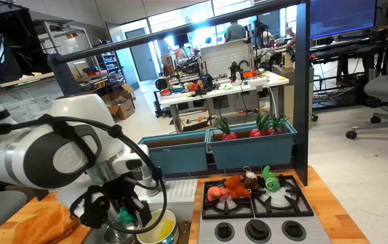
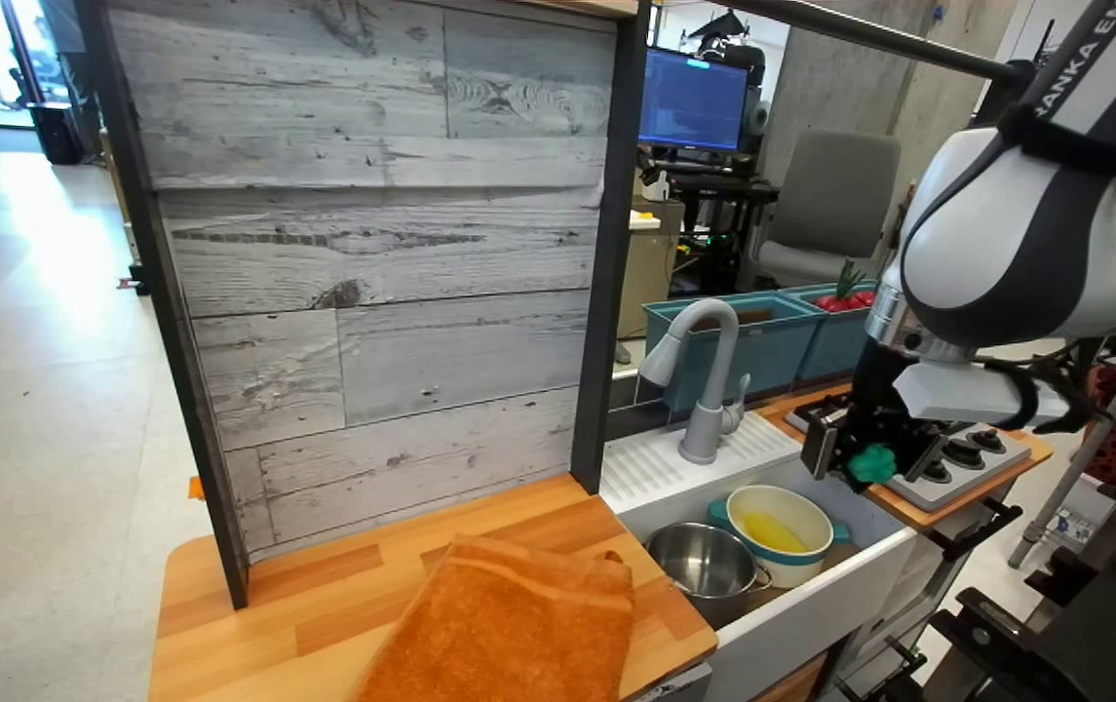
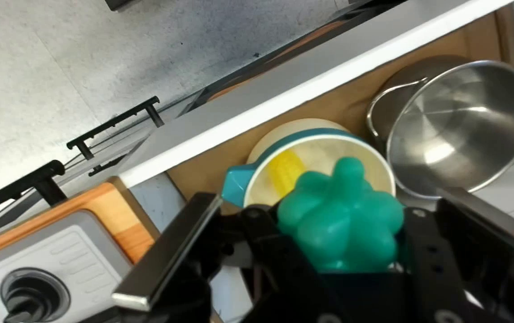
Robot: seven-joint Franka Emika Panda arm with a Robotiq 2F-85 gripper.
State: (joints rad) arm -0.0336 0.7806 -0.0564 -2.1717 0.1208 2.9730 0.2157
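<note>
Pincer [image 2: 866, 477] hangs over the hob end of the sink [image 2: 816, 609], its fingers [image 3: 173, 251] spread w/ a wide gap btwn them. A teal lumpy thing [image 3: 340, 229] sits in that gap, close to the pincer's base; the pads stand clear of it on both sides, & I can't tell if it's fixed there. Below, per wrist view, the cream pot [image 2: 796, 572] w/ a teal band & teal handles stands in the sink; a yellow piece [image 3: 286, 172] lies inside it, ID unclear. The steel pot [image 3: 463, 130] w/ a wire handle stands just beside it, also in the sink. At the sink's back, a grey faucet [image 2: 704, 429] rises from the white ribbed drainboard [image 2: 640, 473]. An orange towel [image 2: 528, 624] lies on the wooden worktop [image 2: 363, 580] next to the sink; the hob [image 1: 276, 237] is on the opp. side, w/ black knobs [image 1: 258, 231] up front. In an exterior view, soft toys lie on the burner grates: a pink toy [image 1: 218, 193], orange toys [image 1: 239, 192], a brown-&-white toy [image 1: 251, 180] & a green toy [image 1: 272, 184]. Behind, 2 blue-green planters [image 1: 177, 159]; the one nr the hob holds approx 3 pinkish-red veg [image 1: 229, 136] w/ green tops.
</note>
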